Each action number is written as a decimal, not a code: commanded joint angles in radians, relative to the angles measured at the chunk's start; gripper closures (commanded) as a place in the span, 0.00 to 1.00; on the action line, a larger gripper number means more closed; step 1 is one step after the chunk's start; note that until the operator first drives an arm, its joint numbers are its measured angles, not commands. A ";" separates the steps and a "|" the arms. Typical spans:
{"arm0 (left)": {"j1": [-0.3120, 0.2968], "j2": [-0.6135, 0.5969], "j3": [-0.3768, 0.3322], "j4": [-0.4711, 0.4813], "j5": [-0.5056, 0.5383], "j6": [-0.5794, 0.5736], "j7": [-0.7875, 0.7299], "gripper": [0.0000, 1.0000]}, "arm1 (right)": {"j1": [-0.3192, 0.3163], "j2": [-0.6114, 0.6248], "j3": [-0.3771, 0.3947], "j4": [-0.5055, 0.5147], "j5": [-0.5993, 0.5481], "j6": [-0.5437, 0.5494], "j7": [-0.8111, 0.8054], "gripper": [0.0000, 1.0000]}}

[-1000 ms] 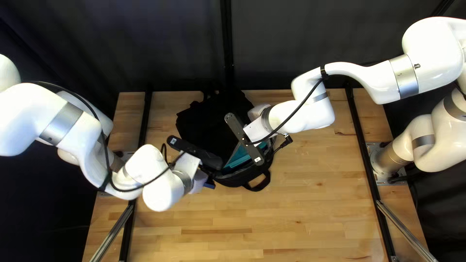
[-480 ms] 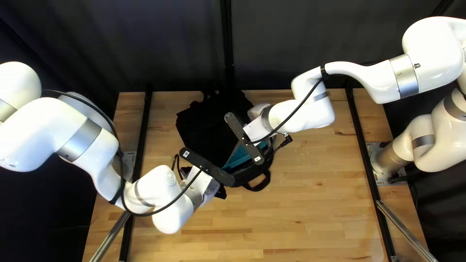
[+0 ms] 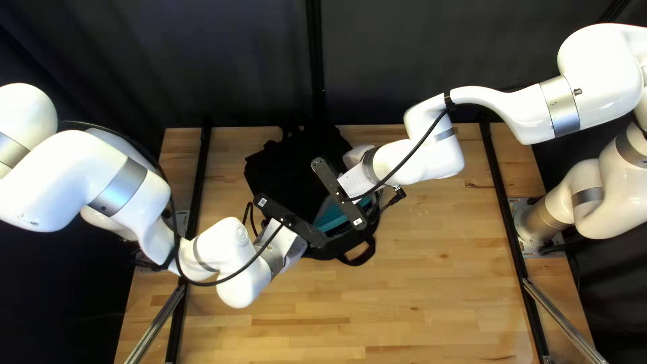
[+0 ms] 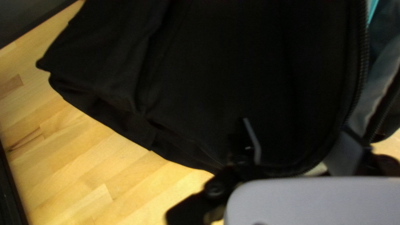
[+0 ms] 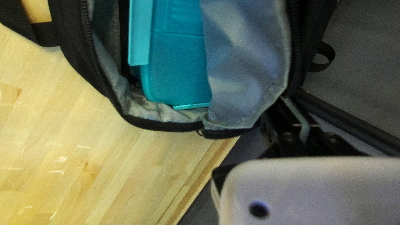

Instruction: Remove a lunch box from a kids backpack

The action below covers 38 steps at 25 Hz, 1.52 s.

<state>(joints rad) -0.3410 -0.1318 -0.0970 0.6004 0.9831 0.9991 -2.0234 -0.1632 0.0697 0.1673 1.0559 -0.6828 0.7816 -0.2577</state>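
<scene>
Left arm [image 3: 60, 182] on the move! Over the last half second its wrist has shifted a touch toward the far side of the worktop [image 3: 404, 303], while the right arm [image 3: 431, 155] hasn't budged. The left one comes in from its side with the wrist bent low by the bag's near corner; the right reaches across, its hand angled over the opening.

Down to the backpack [image 3: 290, 168], lying unzipped between them, grey lining [image 5: 246, 62] showing. And there's the prize: the turquoise lunch box [image 5: 177, 75], inside the main pocket, its end near the zipped mouth. Not out yet.

Now the hands. The right hand [image 5: 288, 102] looks clenched on the bag's edge, apparently holding the mouth apart. The left hand [image 4: 296, 135] is closing its fingers, the zipped edge running between them; whether either one touches it, I can't tell.

So this looks like the opening-up stage, just ahead of the extraction. What's called for next? I'd say finish closing the left on that edge and steady the bag, then free the right to go in for the box. Watch the soft rim, though: let it go too soon and it could flop back over.
</scene>
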 commanded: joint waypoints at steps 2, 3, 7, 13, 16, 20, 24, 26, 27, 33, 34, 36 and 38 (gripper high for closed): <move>0.012 -0.027 0.014 0.006 0.008 0.006 0.037 1.00 | -0.001 0.000 0.000 -0.004 0.002 -0.013 -0.003 1.00; 0.014 -0.036 0.017 0.006 0.011 0.007 0.042 1.00 | -0.003 -0.005 -0.001 -0.010 0.006 -0.022 -0.008 1.00; 0.019 -0.068 0.020 -0.014 0.026 0.004 0.026 1.00 | -0.004 -0.033 0.000 -0.038 0.011 -0.053 -0.023 0.00; 0.022 -0.111 0.018 -0.027 0.038 0.005 -0.011 1.00 | 0.024 -0.116 0.031 -0.099 -0.047 -0.074 0.029 0.00; 0.024 -0.120 0.015 -0.026 0.046 0.004 -0.045 1.00 | 0.034 -0.138 0.046 -0.117 -0.086 -0.089 0.056 0.00; 0.025 -0.137 0.004 -0.024 0.056 0.004 -0.133 1.00 | 0.042 -0.153 0.061 -0.138 -0.145 -0.113 0.103 0.00; 0.021 -0.138 -0.016 -0.016 0.062 0.018 -0.243 1.00 | 0.048 -0.169 0.076 -0.171 -0.208 -0.147 0.163 0.00; 0.021 -0.134 -0.026 -0.010 0.068 0.026 -0.287 1.00 | 0.052 -0.184 0.085 -0.196 -0.236 -0.164 0.196 0.00; 0.020 -0.132 -0.028 -0.007 0.070 0.029 -0.300 1.00 | 0.055 -0.191 0.090 -0.209 -0.251 -0.170 0.214 0.00; 0.030 -0.101 -0.031 0.027 0.097 0.019 -0.392 1.00 | 0.071 -0.231 0.121 -0.277 -0.316 -0.200 0.298 0.00; 0.033 -0.092 -0.029 0.034 0.103 0.013 -0.402 1.00 | 0.073 -0.215 0.127 -0.270 -0.328 -0.202 0.312 0.00; 0.038 -0.077 -0.025 0.046 0.114 0.000 -0.417 1.00 | 0.074 -0.175 0.133 -0.245 -0.346 -0.203 0.326 0.00; 0.045 -0.068 -0.017 0.053 0.123 -0.018 -0.423 1.00 | 0.075 -0.143 0.135 -0.224 -0.352 -0.206 0.327 0.00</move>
<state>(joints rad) -0.3034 -0.2119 -0.1217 0.6442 1.0948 0.9993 -2.4360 -0.0901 -0.1106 0.2970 0.8076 -1.0205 0.5796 0.0606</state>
